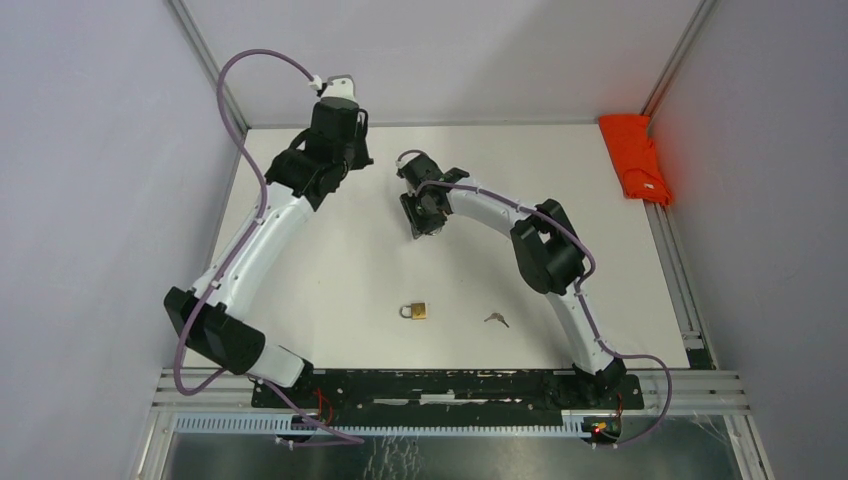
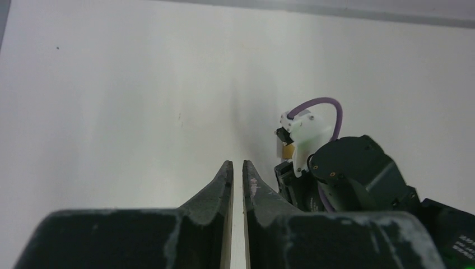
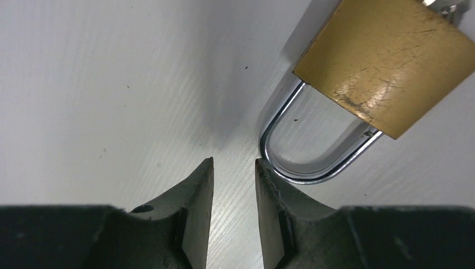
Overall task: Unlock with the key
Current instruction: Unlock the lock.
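Right gripper (image 1: 424,218) is hanging over mid-table in the top view, left gripper (image 1: 358,150) sitting toward the far left corner; can't read either opening from up here. Padlock (image 1: 414,311) is lying on the white table (image 1: 340,270) near the front edge, with the key (image 1: 496,319) to its right, not touching it. Orange cloth (image 1: 634,158) is lying at the far right edge, with grey walls all round.

Left wrist: its fingers (image 2: 221,190) are sitting almost pressed together, only a sliver of gap, gripping nothing.

Right wrist: its fingers (image 3: 196,190) are sitting slightly parted and empty, one tip just beside the shackle (image 3: 302,176); contact unclear.

Brass padlock (image 1: 414,311) left of key (image 1: 496,320)
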Robot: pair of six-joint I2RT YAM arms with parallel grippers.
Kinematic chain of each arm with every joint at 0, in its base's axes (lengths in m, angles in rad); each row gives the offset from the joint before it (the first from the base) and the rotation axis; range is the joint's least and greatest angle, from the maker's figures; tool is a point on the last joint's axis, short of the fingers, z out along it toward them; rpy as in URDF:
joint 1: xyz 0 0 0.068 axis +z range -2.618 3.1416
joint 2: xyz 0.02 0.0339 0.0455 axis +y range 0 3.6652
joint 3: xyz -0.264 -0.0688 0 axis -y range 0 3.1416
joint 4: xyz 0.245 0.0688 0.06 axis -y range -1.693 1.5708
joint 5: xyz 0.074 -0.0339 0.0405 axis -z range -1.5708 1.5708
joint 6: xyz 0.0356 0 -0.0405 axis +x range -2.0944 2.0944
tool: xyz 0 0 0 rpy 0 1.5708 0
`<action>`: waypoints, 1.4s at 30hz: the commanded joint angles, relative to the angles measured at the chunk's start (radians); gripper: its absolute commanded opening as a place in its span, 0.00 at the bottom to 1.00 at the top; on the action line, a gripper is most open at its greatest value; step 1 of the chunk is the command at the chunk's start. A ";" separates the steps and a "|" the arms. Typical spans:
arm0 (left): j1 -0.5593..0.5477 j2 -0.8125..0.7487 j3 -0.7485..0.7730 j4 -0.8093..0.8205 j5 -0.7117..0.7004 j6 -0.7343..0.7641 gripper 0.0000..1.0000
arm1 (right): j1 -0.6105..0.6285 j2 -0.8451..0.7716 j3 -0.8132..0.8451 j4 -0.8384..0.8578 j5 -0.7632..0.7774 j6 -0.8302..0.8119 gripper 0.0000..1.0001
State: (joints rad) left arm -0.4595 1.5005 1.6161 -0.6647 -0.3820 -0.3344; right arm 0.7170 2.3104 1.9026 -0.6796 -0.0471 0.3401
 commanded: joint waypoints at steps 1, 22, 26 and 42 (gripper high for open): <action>0.002 -0.059 -0.002 0.070 0.014 -0.017 0.17 | 0.010 -0.082 0.025 -0.004 0.138 0.003 0.39; 0.002 -0.081 -0.034 0.080 0.012 -0.002 0.17 | 0.009 0.129 0.121 -0.113 0.158 -0.032 0.19; 0.002 -0.082 -0.038 0.081 0.015 -0.002 0.17 | 0.009 0.115 0.067 -0.104 0.224 -0.030 0.00; 0.002 -0.082 -0.042 0.089 0.030 0.001 0.17 | -0.161 -0.427 -0.545 0.611 -0.334 0.174 0.00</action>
State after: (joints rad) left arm -0.4595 1.4452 1.5764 -0.6182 -0.3573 -0.3340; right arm 0.6373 2.0212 1.4670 -0.3721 -0.0944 0.3805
